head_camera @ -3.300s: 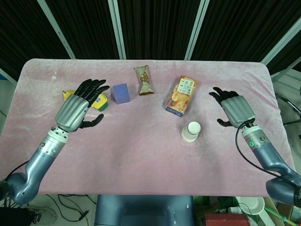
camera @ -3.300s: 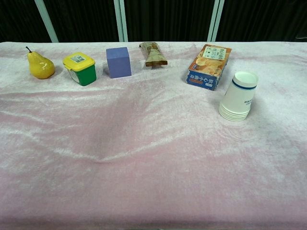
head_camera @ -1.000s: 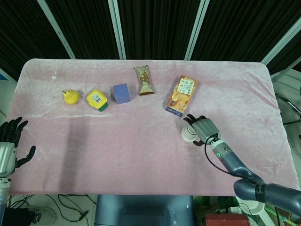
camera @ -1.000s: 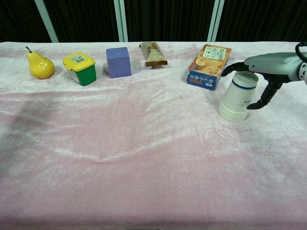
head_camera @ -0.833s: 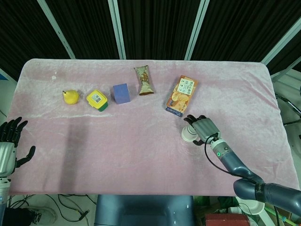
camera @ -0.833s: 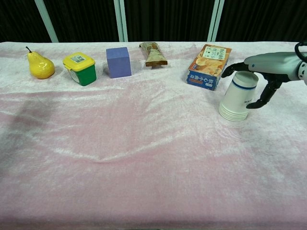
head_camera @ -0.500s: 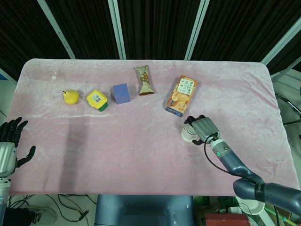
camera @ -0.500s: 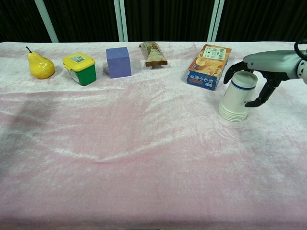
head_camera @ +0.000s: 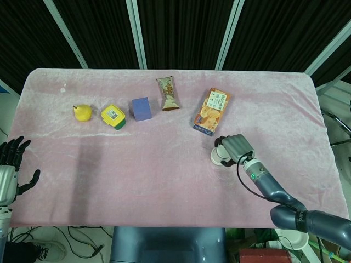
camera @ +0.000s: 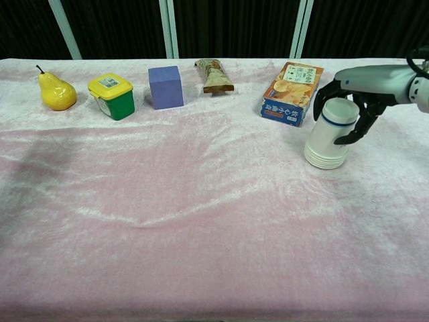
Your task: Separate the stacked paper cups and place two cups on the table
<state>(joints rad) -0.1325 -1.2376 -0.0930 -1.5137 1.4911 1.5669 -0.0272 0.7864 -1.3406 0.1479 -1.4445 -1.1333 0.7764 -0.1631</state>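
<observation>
At the far lower left of the head view, the left hand [head_camera: 9,170] hangs off the table's edge with its fingers spread and nothing in it; the chest view does not show it. On the pink-covered table [camera: 201,221], along the upper part of the frame, a yellow pear [camera: 55,91] sits furthest left, just beside a green tub with a yellow lid [camera: 112,96]. Next comes a purple block [camera: 165,86], then a brown snack packet [camera: 213,75] lying flat near the top centre. Further right lies an orange and blue biscuit box [camera: 292,92], tilted toward the camera. Just right of the box and a little lower, the stack of paper cups [camera: 330,134] stands upside down on the cloth, white with a blue band near its top and several nested rims showing at its base. The right hand [camera: 365,87] reaches in from the right edge of the frame and arches over the top of the stack, its dark fingers [camera: 328,89] curling down the left side and the thumb down the right, closing around the uppermost cup. In the head view the same right hand [head_camera: 237,148] covers the right side of the stack of paper cups [head_camera: 219,156] at centre right, just below the biscuit box [head_camera: 211,112].
</observation>
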